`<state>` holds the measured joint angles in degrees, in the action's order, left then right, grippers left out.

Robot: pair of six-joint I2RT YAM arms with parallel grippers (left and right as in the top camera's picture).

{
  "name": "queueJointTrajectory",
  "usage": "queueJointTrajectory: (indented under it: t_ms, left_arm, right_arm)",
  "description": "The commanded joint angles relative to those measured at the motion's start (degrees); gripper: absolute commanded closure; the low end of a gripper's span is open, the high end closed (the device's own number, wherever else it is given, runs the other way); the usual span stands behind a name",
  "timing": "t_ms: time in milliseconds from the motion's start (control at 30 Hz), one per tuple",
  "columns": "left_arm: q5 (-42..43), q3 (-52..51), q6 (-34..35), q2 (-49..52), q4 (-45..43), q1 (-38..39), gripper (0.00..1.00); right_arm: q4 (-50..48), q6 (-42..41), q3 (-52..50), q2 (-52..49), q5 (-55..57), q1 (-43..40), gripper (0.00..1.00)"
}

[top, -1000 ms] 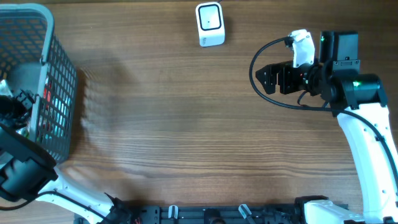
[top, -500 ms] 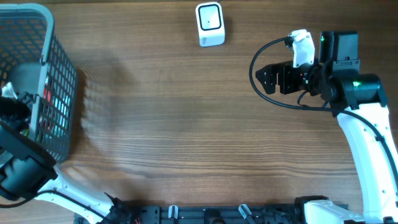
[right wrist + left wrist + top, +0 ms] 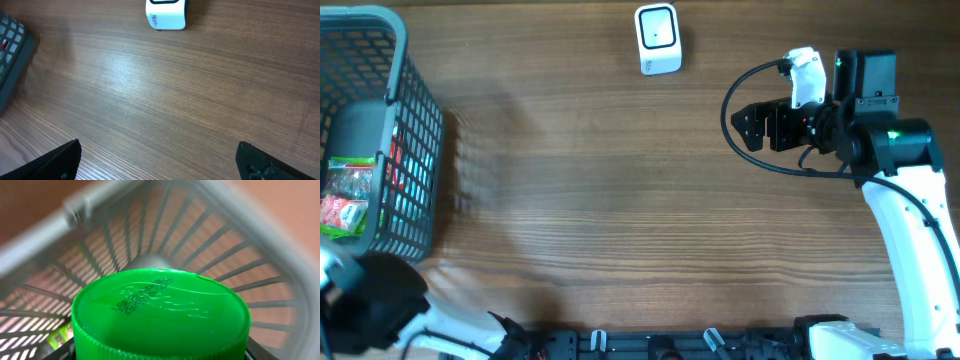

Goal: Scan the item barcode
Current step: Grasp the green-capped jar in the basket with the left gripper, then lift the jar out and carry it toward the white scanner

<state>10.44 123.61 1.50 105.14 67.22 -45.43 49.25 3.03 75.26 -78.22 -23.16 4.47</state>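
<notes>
The left gripper point(image 3: 160, 350) stands about half closed on the green cap point(image 3: 160, 310), which fills the left wrist view, over the basket point(image 3: 75, 210) (only dark slivers of finger show at the lower corners); the right gripper point(image 3: 160, 165) is spread wide over bare table point(image 3: 150, 100), holding nothing, the scanner point(image 3: 166, 13) well ahead of it; overhead shows packets point(image 3: 345, 200) in the basket, but not the cap.
</notes>
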Motion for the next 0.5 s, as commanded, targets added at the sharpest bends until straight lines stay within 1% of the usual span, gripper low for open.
queueJointTrajectory:
  t_ms: [0,33,167,300,467]
  left_arm:
    - [8.2,4.0,5.3,-10.3,-1.5,0.7,0.56]
    - [9.9,4.0,5.4,-12.5,-1.8,1.1,0.57]
    - [12.4,4.0,5.5,-19.0,-1.1,4.3,0.55]
    - [12.3,4.0,5.5,-23.5,2.3,12.5,0.56]
    - [12.2,3.9,5.4,-23.8,8.9,24.3,0.56]
  right_arm:
    - [-0.1,-0.2,1.1,-0.1,-1.3,0.2,0.0]
    - [-0.1,-0.2,1.1,-0.1,-1.3,0.2,0.0]
    - [-0.1,-0.2,1.1,-0.1,-1.3,0.2,0.0]
    - [-0.1,-0.2,1.1,-0.1,-1.3,0.2,0.0]
    - [-0.1,-0.2,1.1,-0.1,-1.3,0.2,0.0]
